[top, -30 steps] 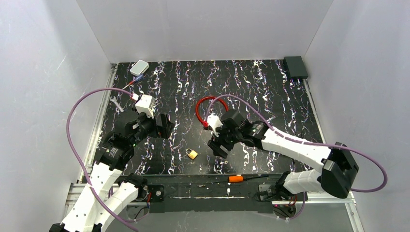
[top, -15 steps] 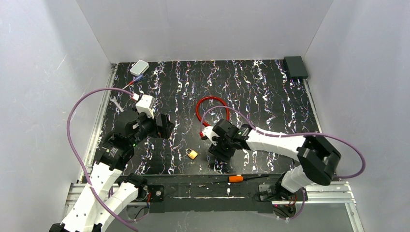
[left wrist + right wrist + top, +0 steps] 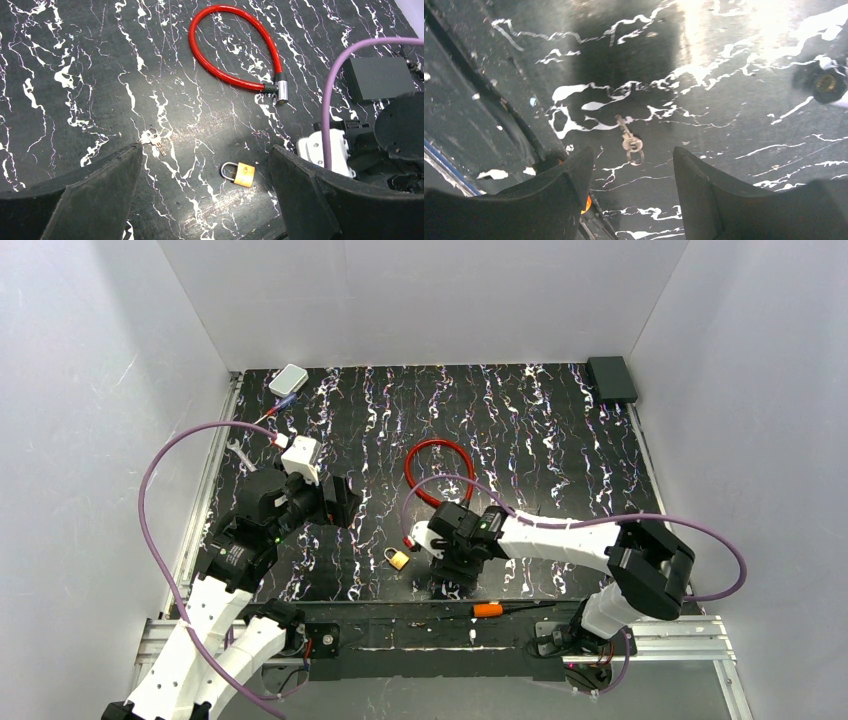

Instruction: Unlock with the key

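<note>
Right gripper [image 3: 631, 156], fingers spread, hangs over the key [image 3: 628, 136], near one orange-handled tool [image 3: 488, 609]. One padlock [image 3: 240, 173], one red cable lock [image 3: 235, 47] and perhaps a second key bunch [image 3: 152, 136] lie before the more widely spread left gripper [image 3: 205, 150].

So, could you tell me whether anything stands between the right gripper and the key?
Nothing visible does. In the right wrist view the key lies bare on the marbled table between the open fingers of the right gripper; the orange-handled tool sits off to one side.
</note>
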Controlling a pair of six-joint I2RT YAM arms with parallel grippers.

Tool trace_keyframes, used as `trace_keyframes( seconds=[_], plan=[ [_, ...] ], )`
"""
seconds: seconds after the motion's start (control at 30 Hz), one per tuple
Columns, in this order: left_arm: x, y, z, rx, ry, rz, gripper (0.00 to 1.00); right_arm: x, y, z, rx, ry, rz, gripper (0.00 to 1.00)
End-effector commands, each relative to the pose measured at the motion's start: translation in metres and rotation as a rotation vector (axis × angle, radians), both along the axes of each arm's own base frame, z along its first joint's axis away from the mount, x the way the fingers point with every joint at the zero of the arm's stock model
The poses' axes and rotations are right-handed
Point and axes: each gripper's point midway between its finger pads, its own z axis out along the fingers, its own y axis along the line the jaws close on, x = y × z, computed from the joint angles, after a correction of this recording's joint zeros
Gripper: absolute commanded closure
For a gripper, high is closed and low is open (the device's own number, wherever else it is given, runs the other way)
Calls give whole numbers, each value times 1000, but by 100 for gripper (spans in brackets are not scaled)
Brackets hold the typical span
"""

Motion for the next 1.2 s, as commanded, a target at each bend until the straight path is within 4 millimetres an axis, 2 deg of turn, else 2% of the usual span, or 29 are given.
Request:
trace_keyframes(
  seconds=[0.0,0.13,0.27,0.47,0.6,0.87,1.0,1.17],
  plan=[
    [1,-1,0,8,-14,-7,4,-4,-5,10,-29,-25,126,33],
    [2,0,-1,11,-11,-6,4,-6,3,16,17,-20,152,34],
    [2,0,-2,12,-9,-5,4,-2,2,15,12,-43,164,37],
    [3,0,-3,14,-5,-4,4,-5,-4,3,17,-49,185,49],
    [3,0,-4,17,-2,-3,4,-4,-4,1,39,-72,190,53],
    [3,0,-4,19,-1,-3,4,-2,2,-1,93,-101,197,54],
    [2,0,-5,21,-1,-2,4,0,5,0,108,-114,200,47],
    [2,1,-4,23,-5,3,4,3,9,0,123,-130,203,47]
  ],
)
